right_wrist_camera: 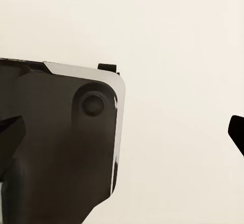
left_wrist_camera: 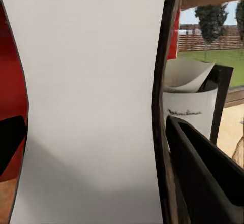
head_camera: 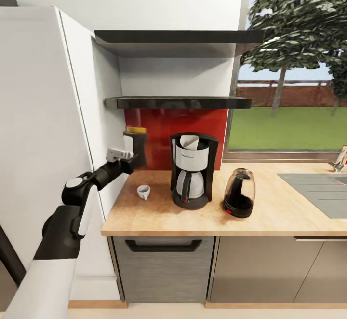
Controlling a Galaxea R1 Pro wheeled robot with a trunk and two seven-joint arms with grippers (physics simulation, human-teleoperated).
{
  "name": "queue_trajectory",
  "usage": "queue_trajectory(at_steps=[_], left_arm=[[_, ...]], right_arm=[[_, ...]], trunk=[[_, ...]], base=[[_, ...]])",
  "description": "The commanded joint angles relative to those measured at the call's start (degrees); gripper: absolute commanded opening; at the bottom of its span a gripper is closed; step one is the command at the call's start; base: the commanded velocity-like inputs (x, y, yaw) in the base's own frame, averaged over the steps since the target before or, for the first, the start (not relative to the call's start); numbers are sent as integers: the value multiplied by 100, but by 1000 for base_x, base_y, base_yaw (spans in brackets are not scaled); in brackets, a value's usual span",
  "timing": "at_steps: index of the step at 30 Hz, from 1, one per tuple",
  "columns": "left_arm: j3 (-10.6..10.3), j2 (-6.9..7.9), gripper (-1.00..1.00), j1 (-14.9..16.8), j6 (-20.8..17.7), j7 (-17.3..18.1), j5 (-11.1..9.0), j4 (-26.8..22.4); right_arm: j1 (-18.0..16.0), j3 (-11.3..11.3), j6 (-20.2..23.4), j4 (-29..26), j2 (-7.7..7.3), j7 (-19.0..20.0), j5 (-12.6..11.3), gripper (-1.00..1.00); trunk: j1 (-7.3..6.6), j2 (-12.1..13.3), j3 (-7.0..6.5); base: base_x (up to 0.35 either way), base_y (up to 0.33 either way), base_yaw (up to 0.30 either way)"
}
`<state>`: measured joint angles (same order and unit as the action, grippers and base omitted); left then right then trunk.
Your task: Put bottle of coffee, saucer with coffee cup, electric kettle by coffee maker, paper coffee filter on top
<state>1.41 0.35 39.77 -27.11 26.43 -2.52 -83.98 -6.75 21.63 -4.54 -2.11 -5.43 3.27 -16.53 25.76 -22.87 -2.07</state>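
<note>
The bottle of coffee (head_camera: 136,147) is held upright above the countertop (head_camera: 270,213) beside the coffee maker (head_camera: 192,170) — clamped in the left gripper (head_camera: 129,154), the nearer arm; a downward set-down is judged next.

You've got the dark coffee bottle (head_camera: 137,146) upright above the tabletop (head_camera: 270,213), left of the filter-topped coffee maker (head_camera: 192,170), white cup (head_camera: 143,192) between, black kettle (head_camera: 239,193) right.
</note>
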Motion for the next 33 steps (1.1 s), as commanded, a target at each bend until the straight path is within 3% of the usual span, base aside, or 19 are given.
queue_trajectory(at_steps=[1,7,14,21,30,33], left_arm=[[-1,-14,-100,-70,110,-126,-32,2],[-45,-41,-100,-458,744,-950,-12,35],[-46,-44,-100,-982,1338,-1141,10,50],[-49,-47,-100,-1495,1633,-1307,126,80],[-42,-57,-100,-1638,2450,-1634,368,1202],[-163,-56,-100,-1624,2596,-1771,404,1474]], right_arm=[[-2,37,-21,7,-2,25,-61,100],[-2,34,-21,9,-2,25,-61,100],[-2,34,-21,14,-2,25,-61,100],[-2,34,-21,26,-2,25,-69,100],[-2,34,-21,32,-2,25,-71,100],[-2,34,-21,35,-2,25,-77,100]], trunk=[[2,-5,2],[2,-5,2],[2,-5,2],[2,-5,2],[2,-5,2],[2,-5,2]], base=[[0,0,0],[0,0,0],[0,0,0],[0,0,0],[0,0,0],[0,0,0]])
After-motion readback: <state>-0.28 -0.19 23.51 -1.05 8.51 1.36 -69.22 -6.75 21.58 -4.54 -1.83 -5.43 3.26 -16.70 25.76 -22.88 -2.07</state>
